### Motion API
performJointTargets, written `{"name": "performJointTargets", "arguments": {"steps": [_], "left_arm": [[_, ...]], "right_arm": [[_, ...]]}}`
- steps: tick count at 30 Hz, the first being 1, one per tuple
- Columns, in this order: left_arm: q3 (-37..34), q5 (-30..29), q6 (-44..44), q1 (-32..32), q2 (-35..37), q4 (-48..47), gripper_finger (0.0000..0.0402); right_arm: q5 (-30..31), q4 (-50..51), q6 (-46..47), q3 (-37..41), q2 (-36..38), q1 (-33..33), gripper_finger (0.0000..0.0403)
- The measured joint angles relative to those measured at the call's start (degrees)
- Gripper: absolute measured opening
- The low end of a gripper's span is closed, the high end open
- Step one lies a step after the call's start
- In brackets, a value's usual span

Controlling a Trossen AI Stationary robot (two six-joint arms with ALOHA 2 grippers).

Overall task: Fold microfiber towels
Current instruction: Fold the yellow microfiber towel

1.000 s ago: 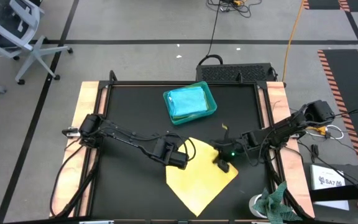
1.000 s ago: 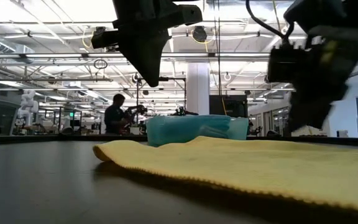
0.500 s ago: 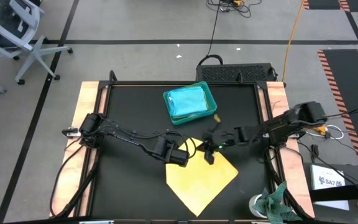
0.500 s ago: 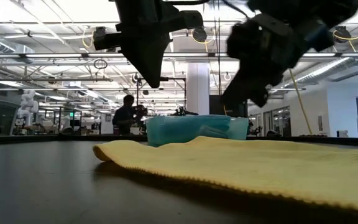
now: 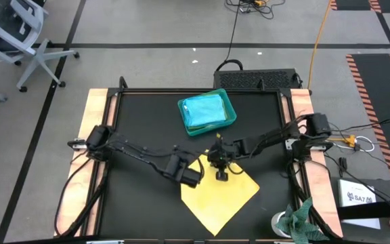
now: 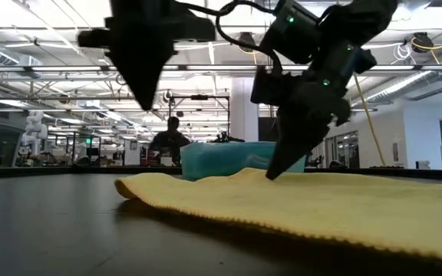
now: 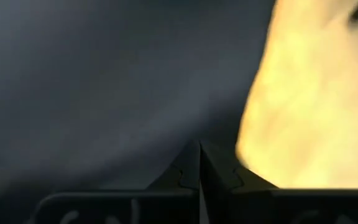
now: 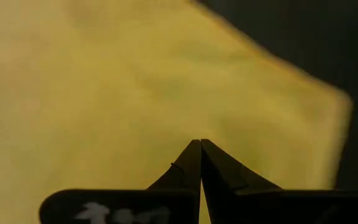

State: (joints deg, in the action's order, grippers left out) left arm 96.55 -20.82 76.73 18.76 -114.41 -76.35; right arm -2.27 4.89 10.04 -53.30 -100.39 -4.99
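A yellow towel (image 5: 222, 200) lies flat on the black table as a diamond, near the middle of the front half. It also fills the right wrist view (image 8: 104, 93). My right gripper (image 5: 221, 175) is shut and slants down over the towel's far part, its tips (image 6: 270, 175) right at the cloth's surface. My left gripper (image 5: 196, 180) is shut too. It hangs well above the table (image 6: 146, 106) beside the towel's left edge (image 7: 253, 143), touching nothing. My right gripper slants down from the table's right side. Its shut fingertips (image 8: 199, 146) stand at the top face of the yellow towel near its far corner (image 5: 215, 163). I cannot tell whether they touch the cloth. The towel lies flat on the table.
A teal tray (image 5: 230, 122) holding folded turquoise cloth (image 5: 204, 110) stands at the table's far middle. A mottled green-and-white rag (image 5: 300, 220) lies at the near right corner. In the room behind, a person (image 6: 171, 139) stands far off.
My right gripper has swept toward the table's left edge, from the towel's right corner to its far part. It rolled about its own line and sank toward the cloth. My left gripper has shifted slightly toward the left edge. The towel has kept still.
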Motion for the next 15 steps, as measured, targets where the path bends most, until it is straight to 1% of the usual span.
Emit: {"name": "performJointTargets", "arguments": {"steps": [3,7,10,15], "left_arm": [[0.0,0.29,2.47,1.49,0.02,-4.09,0.0007],[0.02,1.17,5.18,2.79,0.04,-7.77,0.0003],[0.04,1.27,6.37,3.17,0.04,-7.93,0.0008],[0.04,1.27,6.52,3.18,0.04,-7.79,0.0003]], "right_arm": [[2.0,-0.64,-2.14,-0.01,0.47,2.26,0.0],[2.08,-0.24,-2.83,0.0,0.5,5.22,0.0],[2.06,-0.15,-2.85,0.08,0.54,6.59,0.0],[2.11,1.26,-3.27,0.11,0.54,8.03,0.0]]}}
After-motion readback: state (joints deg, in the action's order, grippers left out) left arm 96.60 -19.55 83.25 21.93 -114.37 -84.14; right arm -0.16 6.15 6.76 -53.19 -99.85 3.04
